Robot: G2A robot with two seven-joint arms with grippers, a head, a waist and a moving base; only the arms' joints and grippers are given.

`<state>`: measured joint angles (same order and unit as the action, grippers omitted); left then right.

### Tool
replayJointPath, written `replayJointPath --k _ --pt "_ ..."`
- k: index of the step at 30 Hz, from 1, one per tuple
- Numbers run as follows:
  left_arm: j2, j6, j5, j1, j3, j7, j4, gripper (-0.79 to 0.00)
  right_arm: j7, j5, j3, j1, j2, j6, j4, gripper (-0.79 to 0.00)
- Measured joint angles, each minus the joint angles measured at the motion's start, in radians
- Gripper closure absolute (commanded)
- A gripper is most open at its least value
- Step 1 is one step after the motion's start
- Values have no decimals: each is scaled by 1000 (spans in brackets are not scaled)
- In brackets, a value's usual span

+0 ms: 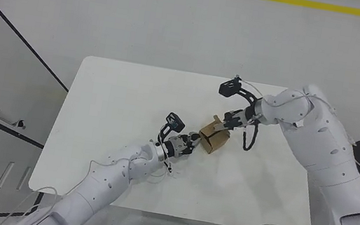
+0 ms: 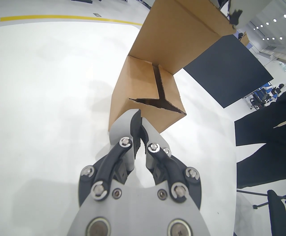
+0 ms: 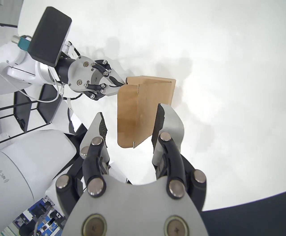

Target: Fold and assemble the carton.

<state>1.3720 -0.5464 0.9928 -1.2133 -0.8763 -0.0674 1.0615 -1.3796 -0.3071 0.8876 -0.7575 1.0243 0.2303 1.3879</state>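
The left gripper (image 2: 139, 116) has its jaws closed together, and they appear to rest against a side wall of the carton (image 2: 147, 89). That looks like an anchoring brace, steadying the box from one end while the other arm works. The carton sits right at these jaw tips and extends away from them. The folded end faces back toward the wrist, its flaps not quite meeting and leaving a Y-shaped gap.

At the far end, the right gripper (image 3: 130, 111) has its jaws spread wide with a loose flap standing between them. One pad is just beside the flap's edge and the other well clear. By my reading it is set to take or push that flap, not yet gripping it.

The carton is plain brown corrugated board, matte with crisp creases, and the fluting shows along the cut edges. The loose flap has rounded corners. The pads are black ribbed rubber on smooth metal fingers, and the white table (image 1: 129, 119) below is flat and slick.
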Motion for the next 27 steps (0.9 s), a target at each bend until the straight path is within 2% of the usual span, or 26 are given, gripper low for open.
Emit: replayJointPath --k 5,10,27 --pt "0 -1 2 1 0 -1 -1 0 30 76 66 -35 -17 22 -30 -409" --pt "1 -3 2 3 1 1 -2 0 24 77 84 -51 -26 24 -28 -397" --pt "1 -1 1 -2 0 3 2 0 -18 -35 -28 -1 -7 -4 26 -345"
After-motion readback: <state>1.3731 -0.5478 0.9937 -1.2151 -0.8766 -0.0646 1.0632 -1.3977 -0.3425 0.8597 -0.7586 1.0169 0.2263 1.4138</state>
